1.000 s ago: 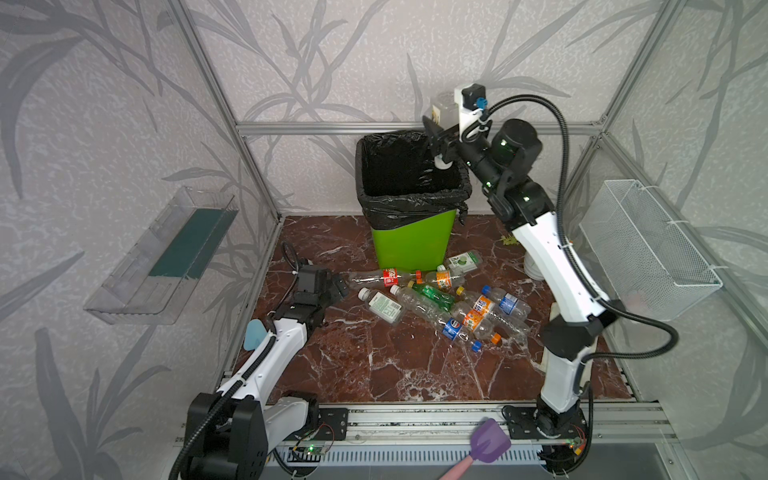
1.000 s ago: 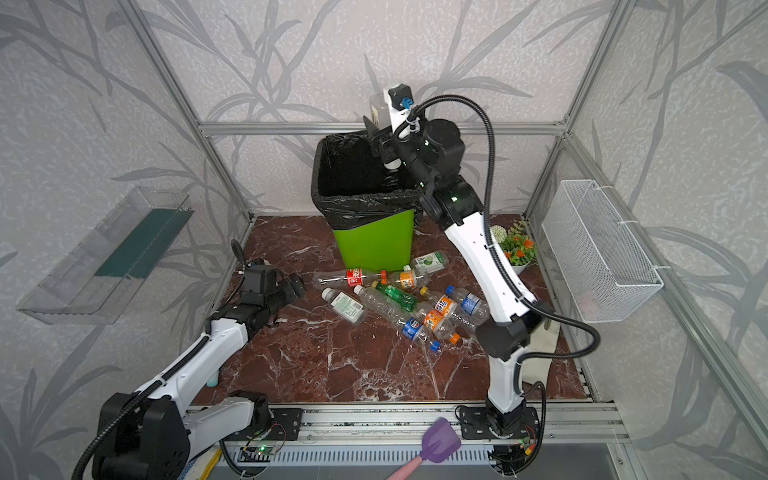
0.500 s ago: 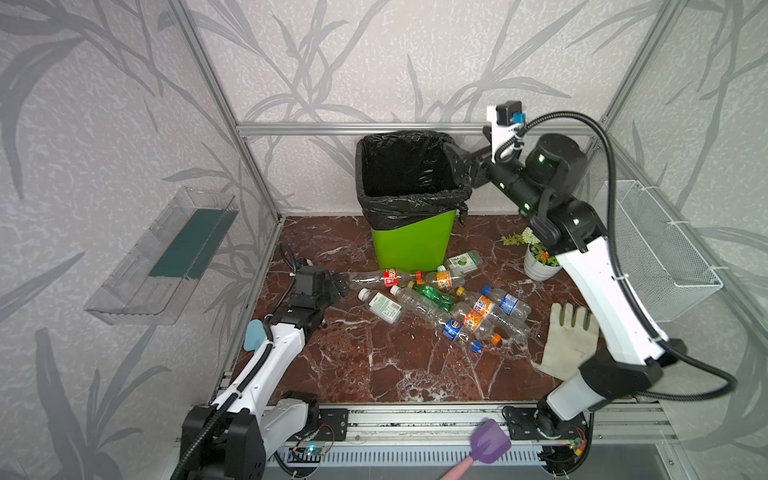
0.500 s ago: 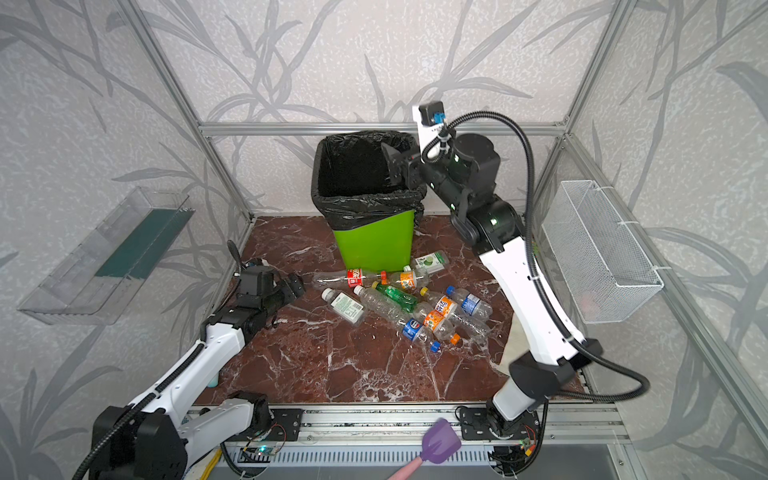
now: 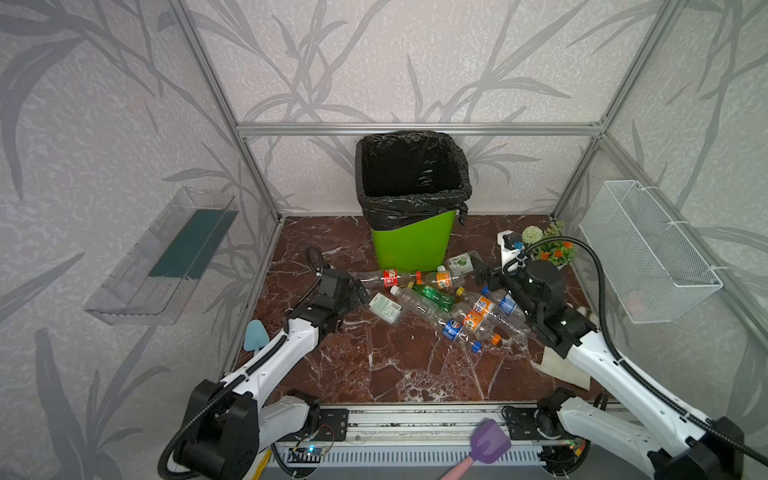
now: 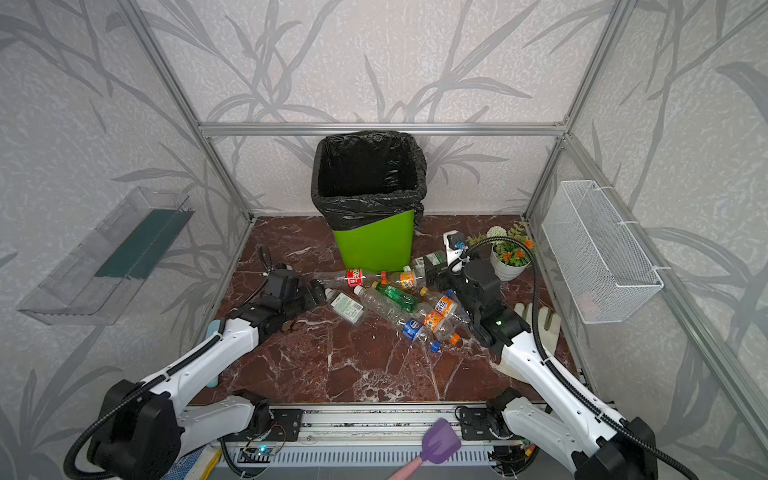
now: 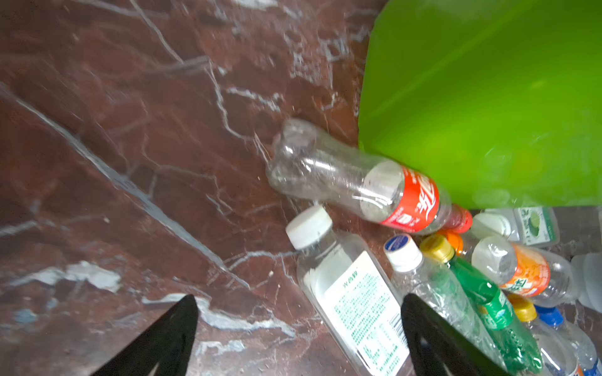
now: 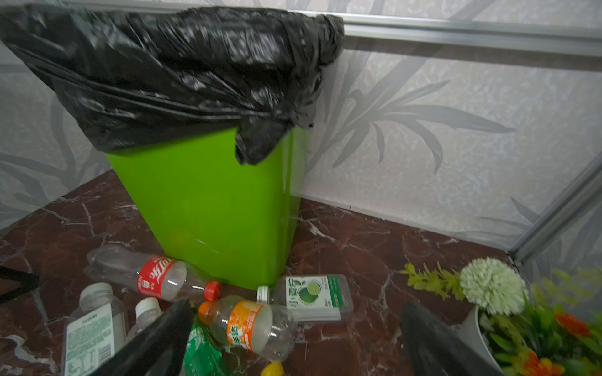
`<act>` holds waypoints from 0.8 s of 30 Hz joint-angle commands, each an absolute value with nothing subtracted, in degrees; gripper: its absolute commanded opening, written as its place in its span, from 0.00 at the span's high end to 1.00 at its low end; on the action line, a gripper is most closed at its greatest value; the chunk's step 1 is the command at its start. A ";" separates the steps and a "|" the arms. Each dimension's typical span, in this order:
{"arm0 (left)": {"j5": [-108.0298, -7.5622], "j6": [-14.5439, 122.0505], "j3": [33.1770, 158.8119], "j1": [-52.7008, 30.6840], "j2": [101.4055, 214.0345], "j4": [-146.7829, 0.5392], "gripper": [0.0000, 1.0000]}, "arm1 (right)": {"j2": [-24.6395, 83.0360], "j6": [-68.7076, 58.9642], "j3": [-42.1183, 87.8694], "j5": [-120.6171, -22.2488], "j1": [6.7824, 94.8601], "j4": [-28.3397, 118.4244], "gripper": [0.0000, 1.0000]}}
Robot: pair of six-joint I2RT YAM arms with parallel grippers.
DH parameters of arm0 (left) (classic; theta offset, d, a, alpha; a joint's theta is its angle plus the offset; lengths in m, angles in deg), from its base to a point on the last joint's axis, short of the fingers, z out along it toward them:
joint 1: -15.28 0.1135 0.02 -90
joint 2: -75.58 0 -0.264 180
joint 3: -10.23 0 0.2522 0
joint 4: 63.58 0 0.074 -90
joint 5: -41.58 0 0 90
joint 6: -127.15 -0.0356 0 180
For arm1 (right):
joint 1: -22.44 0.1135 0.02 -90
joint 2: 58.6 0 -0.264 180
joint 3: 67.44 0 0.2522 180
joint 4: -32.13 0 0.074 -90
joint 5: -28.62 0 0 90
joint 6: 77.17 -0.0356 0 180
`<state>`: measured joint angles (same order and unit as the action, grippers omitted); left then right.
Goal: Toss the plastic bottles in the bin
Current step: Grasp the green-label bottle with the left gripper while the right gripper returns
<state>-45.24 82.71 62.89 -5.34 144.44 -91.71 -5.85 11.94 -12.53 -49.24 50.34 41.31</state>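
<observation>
We see the bin, a tall square tub of smooth lime-green plastic, with a crinkled, glossy black bag folded over its rim. Inside it we make out only the bag's dark folds. The plastic bottles lie in a loose heap on the veined red-brown marble floor at the foot of the bin. They are mostly clear, ribbed and dented, with one green bottle among them. A red-labelled bottle lies on its side just beside the bin's base. The left gripper hovers left of the bin's front, at the heap's edge, fingers spread wide and empty. The right gripper, right of the bin's front, is also spread, grasping nothing.
</observation>
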 commanded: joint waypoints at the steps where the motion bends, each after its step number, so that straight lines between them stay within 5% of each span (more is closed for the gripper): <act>1: -45.92 91.27 65.70 -8.05 149.17 -93.60 0.03 | -10.60 8.40 -16.12 -43.81 49.33 43.60 0.01; 10: -44.85 93.19 76.17 -12.07 163.00 -99.45 0.03 | -20.16 1.35 -26.73 -39.88 46.24 46.89 0.00; 24: -43.77 94.89 81.57 -12.62 172.19 -104.29 0.07 | -20.27 0.20 -28.20 -42.38 41.49 48.71 0.01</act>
<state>-45.62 93.77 80.31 -12.68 171.45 -100.41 -19.75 1.36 -27.68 -41.96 42.25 48.37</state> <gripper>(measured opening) 0.930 0.993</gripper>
